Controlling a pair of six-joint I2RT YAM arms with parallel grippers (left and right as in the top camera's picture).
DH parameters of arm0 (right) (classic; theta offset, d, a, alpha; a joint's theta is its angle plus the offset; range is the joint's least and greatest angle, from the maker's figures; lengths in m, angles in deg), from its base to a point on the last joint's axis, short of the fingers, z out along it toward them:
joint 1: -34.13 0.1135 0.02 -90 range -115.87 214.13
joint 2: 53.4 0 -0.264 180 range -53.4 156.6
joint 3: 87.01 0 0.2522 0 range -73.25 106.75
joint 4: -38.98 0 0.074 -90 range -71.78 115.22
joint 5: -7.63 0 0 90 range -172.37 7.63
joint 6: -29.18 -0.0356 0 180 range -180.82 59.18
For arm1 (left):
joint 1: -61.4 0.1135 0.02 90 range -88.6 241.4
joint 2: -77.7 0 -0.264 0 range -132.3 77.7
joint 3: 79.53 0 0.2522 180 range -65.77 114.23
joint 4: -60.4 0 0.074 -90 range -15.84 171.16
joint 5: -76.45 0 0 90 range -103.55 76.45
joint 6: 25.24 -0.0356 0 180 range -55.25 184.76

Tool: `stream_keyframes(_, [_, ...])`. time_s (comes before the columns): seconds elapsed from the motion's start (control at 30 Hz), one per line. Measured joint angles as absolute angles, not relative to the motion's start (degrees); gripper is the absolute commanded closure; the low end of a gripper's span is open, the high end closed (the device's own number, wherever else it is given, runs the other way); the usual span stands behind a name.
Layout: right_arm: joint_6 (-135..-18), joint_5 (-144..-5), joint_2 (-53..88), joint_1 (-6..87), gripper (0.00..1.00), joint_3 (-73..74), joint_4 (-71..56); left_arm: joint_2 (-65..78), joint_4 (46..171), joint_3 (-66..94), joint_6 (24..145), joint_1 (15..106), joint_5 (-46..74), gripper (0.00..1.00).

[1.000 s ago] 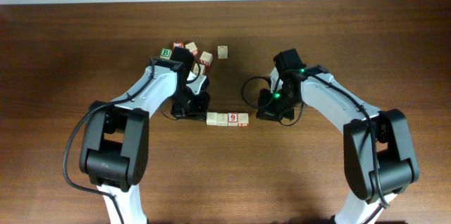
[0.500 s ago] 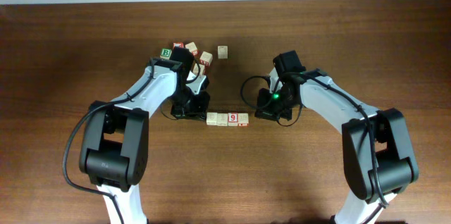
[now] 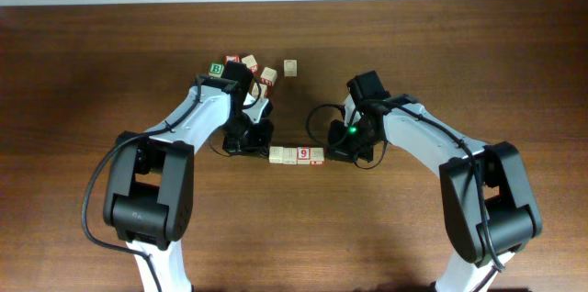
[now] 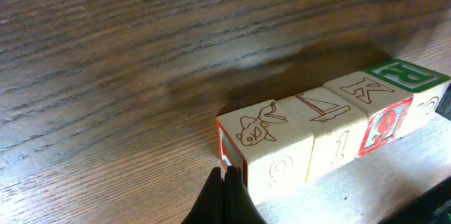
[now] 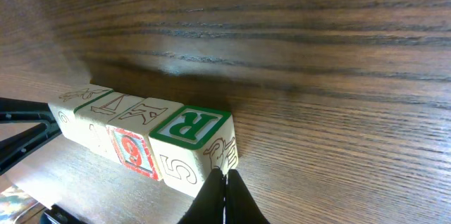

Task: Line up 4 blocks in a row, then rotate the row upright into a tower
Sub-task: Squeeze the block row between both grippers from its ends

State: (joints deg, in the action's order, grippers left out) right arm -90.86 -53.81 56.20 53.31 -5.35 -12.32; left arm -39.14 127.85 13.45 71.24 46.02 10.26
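Observation:
Four pale wooden blocks lie in one tight row (image 3: pixel 296 155) at the table's middle. In the left wrist view they are a red-trimmed fish block (image 4: pixel 268 146), a sailboat block (image 4: pixel 320 122), a K block with a red 9 face (image 4: pixel 377 111) and a green-topped R block (image 4: pixel 409 76). My left gripper (image 4: pixel 224 176) is shut, its tips against the red-trimmed end face. My right gripper (image 5: pixel 225 176) is shut too, its tips touching the end of the R block (image 5: pixel 190 129). From overhead, the left gripper (image 3: pixel 265 151) and right gripper (image 3: pixel 329 152) sit at the row's two ends.
Loose cubes cluster at the back left behind my left arm: a green B cube (image 3: pixel 216 69), a red-and-white one (image 3: pixel 250 64) and three others. A lone pale cube (image 3: pixel 290 68) sits further right. A black cable (image 3: pixel 317 117) loops beside my right wrist.
My right arm has slid left until its shut tips meet the row's right end. The left arm and the blocks have not moved.

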Motion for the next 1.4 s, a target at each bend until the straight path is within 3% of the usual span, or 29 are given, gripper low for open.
stream_keyframes(0.97, [-85.6, -49.7, 58.2, 53.3, 0.96, -5.6, -10.5, -39.1, 127.9, 13.4, 71.3, 46.1, 8.7, 1.00])
stream_keyframes(1.4, [-84.3, -49.0, 57.8, 55.1, 0.96, 0.6, -16.6, -39.1, 127.9, 13.4, 71.5, 46.8, 6.3, 1.00])
